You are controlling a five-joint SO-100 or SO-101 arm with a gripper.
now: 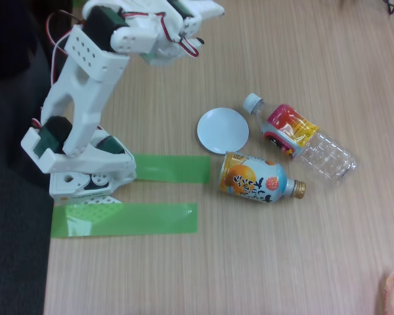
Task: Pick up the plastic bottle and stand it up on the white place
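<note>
With the gripper's (196,13) opening impossible to judge at the table's (249,262) top edge, the plastic bottle (301,135), lying near the right edge beside the white place (222,130), could be confused with the nearby orange bottle-can (257,178).

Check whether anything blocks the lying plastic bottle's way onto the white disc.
Nothing visible does. In the fixed view the plastic bottle lies on its side just right of the white disc, cap end nearest it, with bare table between. The orange bottle-can lies below both, beside the path, not across it.
</note>
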